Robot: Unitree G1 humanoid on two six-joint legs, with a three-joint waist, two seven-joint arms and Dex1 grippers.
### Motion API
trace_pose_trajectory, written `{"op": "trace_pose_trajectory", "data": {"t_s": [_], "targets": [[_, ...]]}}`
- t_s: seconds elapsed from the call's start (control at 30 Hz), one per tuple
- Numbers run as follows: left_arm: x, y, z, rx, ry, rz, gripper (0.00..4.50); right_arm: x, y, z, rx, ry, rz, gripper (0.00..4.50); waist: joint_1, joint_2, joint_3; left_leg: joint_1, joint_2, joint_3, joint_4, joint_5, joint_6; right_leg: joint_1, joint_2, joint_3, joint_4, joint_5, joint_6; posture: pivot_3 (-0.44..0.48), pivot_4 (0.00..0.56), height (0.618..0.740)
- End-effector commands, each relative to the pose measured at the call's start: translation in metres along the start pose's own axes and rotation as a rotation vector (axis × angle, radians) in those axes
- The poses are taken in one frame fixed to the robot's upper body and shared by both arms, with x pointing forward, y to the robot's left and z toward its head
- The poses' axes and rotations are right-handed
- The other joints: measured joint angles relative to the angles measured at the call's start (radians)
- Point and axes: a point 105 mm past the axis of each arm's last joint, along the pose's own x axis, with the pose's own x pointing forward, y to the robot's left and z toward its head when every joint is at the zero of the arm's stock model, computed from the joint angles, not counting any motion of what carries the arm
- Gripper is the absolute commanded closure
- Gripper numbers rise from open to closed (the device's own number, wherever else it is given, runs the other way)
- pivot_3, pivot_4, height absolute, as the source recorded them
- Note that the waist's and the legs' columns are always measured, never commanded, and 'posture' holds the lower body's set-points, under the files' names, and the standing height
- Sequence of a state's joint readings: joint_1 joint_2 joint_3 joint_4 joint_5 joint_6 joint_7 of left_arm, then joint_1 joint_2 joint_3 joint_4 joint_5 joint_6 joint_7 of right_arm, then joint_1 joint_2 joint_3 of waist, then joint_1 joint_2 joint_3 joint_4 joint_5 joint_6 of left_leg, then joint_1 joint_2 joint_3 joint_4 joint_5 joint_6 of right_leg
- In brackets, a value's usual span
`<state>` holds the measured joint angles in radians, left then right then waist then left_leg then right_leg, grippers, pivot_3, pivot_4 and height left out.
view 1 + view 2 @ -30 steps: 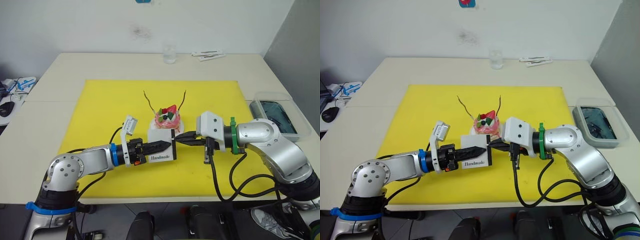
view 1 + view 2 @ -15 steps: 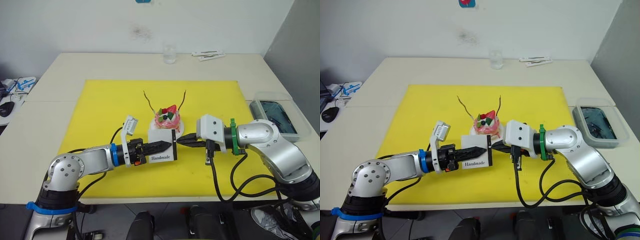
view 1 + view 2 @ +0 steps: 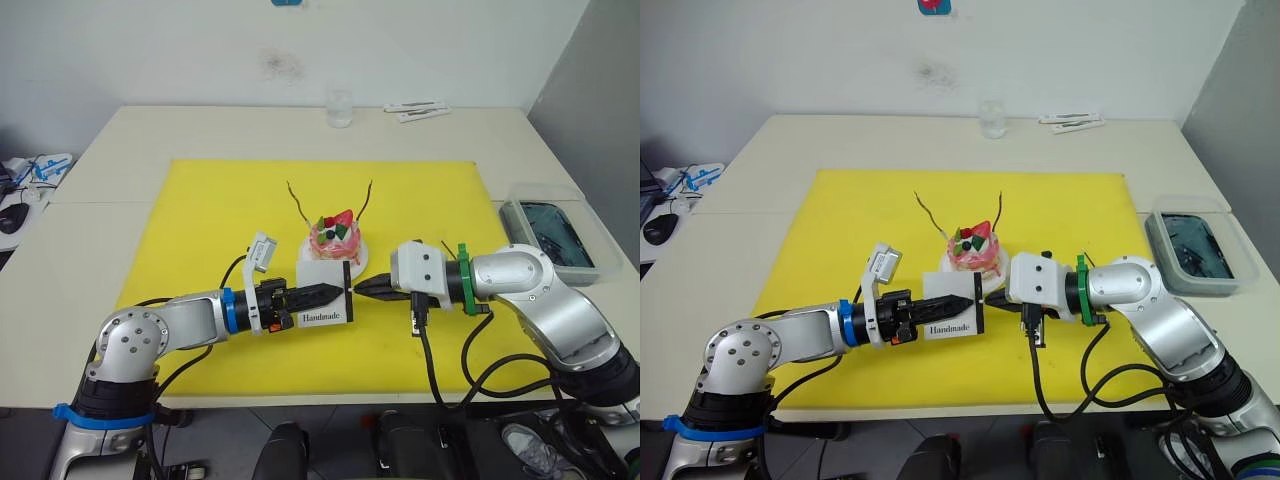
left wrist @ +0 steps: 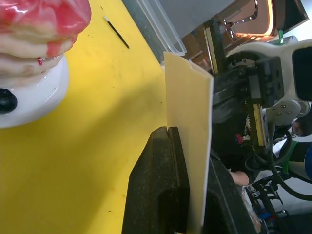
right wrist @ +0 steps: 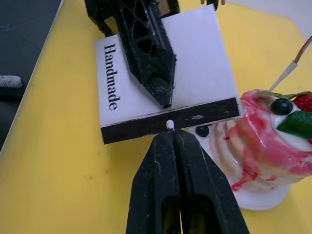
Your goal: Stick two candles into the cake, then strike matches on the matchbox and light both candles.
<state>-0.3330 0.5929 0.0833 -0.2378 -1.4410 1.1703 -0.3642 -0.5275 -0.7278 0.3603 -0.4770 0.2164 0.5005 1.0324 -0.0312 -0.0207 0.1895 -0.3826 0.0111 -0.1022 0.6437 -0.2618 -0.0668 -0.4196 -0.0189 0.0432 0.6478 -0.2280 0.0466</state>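
The pink cake (image 3: pixel 337 240) stands on its white plate (image 5: pixel 263 199) in the middle of the yellow mat, with both thin candles (image 3: pixel 297 198) (image 3: pixel 366 196) stuck in it and leaning outward. Just in front of it my left gripper (image 3: pixel 340 292) is shut on the white "Handmade" matchbox (image 3: pixel 325 295), holding it on edge. My right gripper (image 3: pixel 362 289) is shut on a match; the match's pale tip (image 5: pixel 169 125) touches the black strip (image 5: pixel 195 119) of the box. Another match (image 4: pixel 116 32) lies on the mat to the right of the cake.
The yellow mat (image 3: pixel 200 220) covers the table's centre. A clear glass (image 3: pixel 339 108) and white packets (image 3: pixel 415 110) sit at the back edge. A clear container (image 3: pixel 550 230) with dark contents stands at the right edge.
My right gripper has slid a little toward the table's front along the matchbox's strip edge, its wrist dropping lower. The left gripper and the matchbox have stayed put.
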Motion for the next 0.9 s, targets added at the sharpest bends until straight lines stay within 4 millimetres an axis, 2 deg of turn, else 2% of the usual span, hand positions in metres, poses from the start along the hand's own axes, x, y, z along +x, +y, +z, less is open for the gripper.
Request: {"op": "trace_pose_trajectory", "data": {"t_s": [0.03, 0.1, 0.2, 0.4, 0.6, 0.9], "targets": [[-0.003, -0.011, 0.026, 0.059, -0.097, -0.036, 4.50, -0.001, 0.024, 0.001, -0.044, 0.016, 0.125, 4.48, 0.000, 0.000, 0.000, 0.000, 0.000, 0.000, 0.000, 0.000, 0.000, 0.000, 0.000, 0.000, 0.000, 0.000, 0.000, 0.000, 0.150, 0.740], [-0.008, -0.010, 0.038, 0.059, -0.142, -0.028, 4.50, -0.004, 0.035, 0.002, -0.030, 0.018, 0.170, 4.48, 0.002, 0.000, 0.000, 0.000, 0.000, -0.001, 0.000, 0.000, 0.000, 0.000, 0.000, -0.001, 0.000, 0.000, 0.000, 0.000, 0.150, 0.740], [-0.016, -0.005, 0.041, 0.053, -0.157, 0.002, 4.50, -0.008, 0.032, 0.006, -0.013, 0.002, 0.143, 4.48, -0.002, 0.000, 0.000, 0.000, 0.000, -0.001, 0.000, 0.000, 0.000, 0.000, 0.000, -0.001, 0.000, 0.000, 0.000, 0.000, 0.150, 0.740], [-0.014, -0.006, 0.019, 0.058, -0.082, 0.013, 4.50, -0.018, 0.009, 0.012, 0.044, -0.028, 0.040, 4.48, -0.001, 0.000, 0.000, 0.000, 0.000, 0.000, 0.001, 0.000, 0.000, 0.000, 0.000, 0.000, 0.001, 0.000, 0.001, 0.000, 0.150, 0.740], [-0.001, -0.007, 0.009, 0.116, -0.055, 0.013, 4.50, -0.022, -0.016, 0.018, 0.082, -0.042, -0.071, 4.48, 0.002, 0.000, 0.000, 0.000, 0.000, 0.000, 0.001, 0.000, 0.000, 0.001, 0.000, 0.000, 0.000, 0.001, 0.001, 0.000, 0.150, 0.740], [0.006, -0.007, 0.008, 0.135, -0.042, -0.014, 4.50, -0.020, -0.018, 0.017, 0.092, -0.018, -0.103, 4.48, 0.002, 0.000, 0.000, 0.000, 0.000, 0.000, 0.001, 0.000, 0.000, 0.000, 0.000, 0.000, 0.000, 0.001, 0.000, 0.000, 0.150, 0.740]]}}
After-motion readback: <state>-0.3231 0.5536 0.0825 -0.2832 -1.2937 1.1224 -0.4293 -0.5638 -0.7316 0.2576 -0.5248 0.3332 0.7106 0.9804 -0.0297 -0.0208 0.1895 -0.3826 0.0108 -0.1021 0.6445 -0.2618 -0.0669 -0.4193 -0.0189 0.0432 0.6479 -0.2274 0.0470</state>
